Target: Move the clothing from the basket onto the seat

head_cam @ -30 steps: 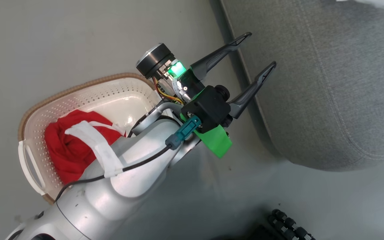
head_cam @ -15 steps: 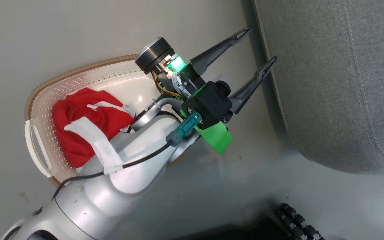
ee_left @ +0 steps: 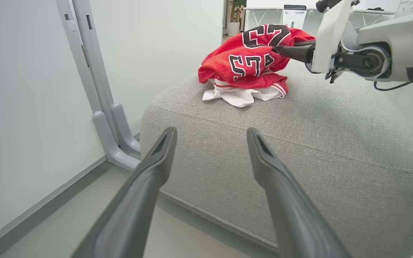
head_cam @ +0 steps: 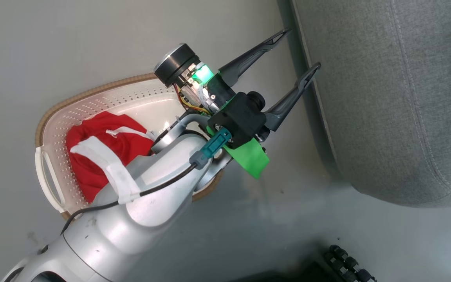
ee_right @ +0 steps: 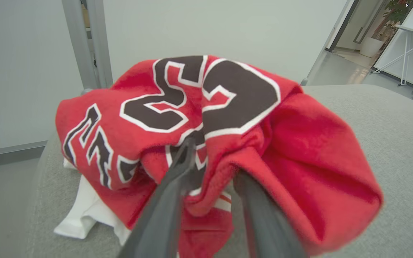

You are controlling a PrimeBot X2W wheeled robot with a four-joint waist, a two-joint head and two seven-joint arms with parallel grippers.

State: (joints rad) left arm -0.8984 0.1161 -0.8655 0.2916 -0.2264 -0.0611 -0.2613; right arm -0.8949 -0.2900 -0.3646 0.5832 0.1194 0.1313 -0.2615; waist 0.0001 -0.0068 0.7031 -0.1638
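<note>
Spreading across the right of the head view, the grey seat point(head_cam: 397, 98) carries one of the two garments. The basket point(head_cam: 139, 102) stands on the floor point(head_cam: 92, 39) well apart from it and holds the other. That striped garment point(head_cam: 88, 176) lies bunched against the basket's handle end, partly hidden by the left forearm. The numbered jersey point(ee_right: 228, 118) sits crumpled on the seat top, near its far edge in the left wrist view. The right gripper point(ee_right: 212, 161) is opening its fingers to release a fold of the jersey, the tips buried in cloth. The left gripper point(head_cam: 300, 49) hangs over the floor between basket and seat, fingers spread wide and holding nothing.

The main risk looks to be a snag. If the right fingers draw back before opening fully, the fold could ride with them and drag the jersey toward the cushion's edge. The left arm also has to swing back over the basket rim, and a low path could knock the light basket aside.
</note>
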